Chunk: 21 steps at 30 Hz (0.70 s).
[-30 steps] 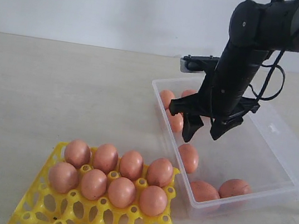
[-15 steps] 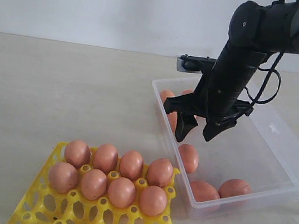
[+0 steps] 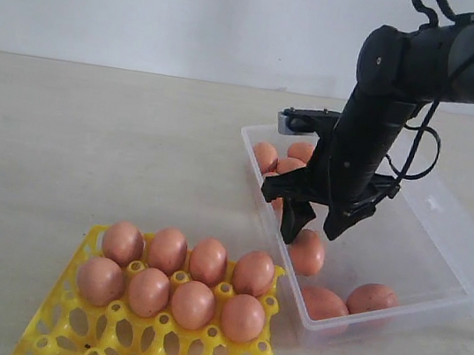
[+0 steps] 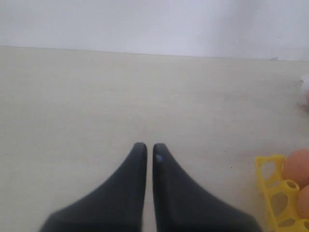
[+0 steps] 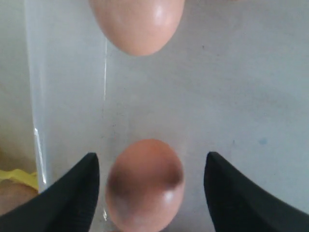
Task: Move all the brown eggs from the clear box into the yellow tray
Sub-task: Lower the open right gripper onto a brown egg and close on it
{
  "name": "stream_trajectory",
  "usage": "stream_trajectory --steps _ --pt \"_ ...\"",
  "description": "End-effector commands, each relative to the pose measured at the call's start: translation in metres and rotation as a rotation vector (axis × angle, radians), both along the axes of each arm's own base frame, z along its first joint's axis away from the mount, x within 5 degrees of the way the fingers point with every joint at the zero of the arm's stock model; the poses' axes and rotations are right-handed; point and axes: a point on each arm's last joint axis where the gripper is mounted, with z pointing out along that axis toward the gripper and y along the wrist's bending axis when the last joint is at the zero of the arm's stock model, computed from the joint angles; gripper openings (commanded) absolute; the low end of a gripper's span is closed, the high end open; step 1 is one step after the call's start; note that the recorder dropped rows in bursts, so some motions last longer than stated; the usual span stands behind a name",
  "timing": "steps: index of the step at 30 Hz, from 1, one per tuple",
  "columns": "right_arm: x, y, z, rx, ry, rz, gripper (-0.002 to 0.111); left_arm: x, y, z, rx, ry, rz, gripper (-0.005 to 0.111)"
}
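- Tabletop of pale beige matt material fills the scene, and a plain white wall rises along its far edge.
- Bright yellow plastic egg tray sits at the near edge, left of centre. Eight smooth orange-brown eggs fill its two far rows, and the cells nearer the edge are open.
- Shallow clear plastic box lies just right of the tray, running from near to far. Its hinged clear lid lies open along its right side.
- Inside the box, a few brown eggs cluster in the far left corner, two rest at the near end, and one egg lies against the left wall.
- Black right arm reaches down into the box. The right jaws stand wide on either side of that single egg, with a gap showing on each side and nothing gripped.
- The left jaws are drawn together to a thin slit, holding nothing, over bare tabletop just left of the tray's corner.
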Motion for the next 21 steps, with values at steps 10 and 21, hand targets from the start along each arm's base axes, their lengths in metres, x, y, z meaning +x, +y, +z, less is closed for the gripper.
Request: stream_trajectory --steps 10,21 --pt "-0.004 -0.002 -0.008 0.017 0.022 0.011 0.055 0.0 0.0 -0.001 0.004 -0.005 -0.002 0.004" --pt "-0.008 0.003 -0.02 0.073 0.074 0.083 0.055 0.0 0.0 -0.001 0.004 -0.005 -0.002 0.004"
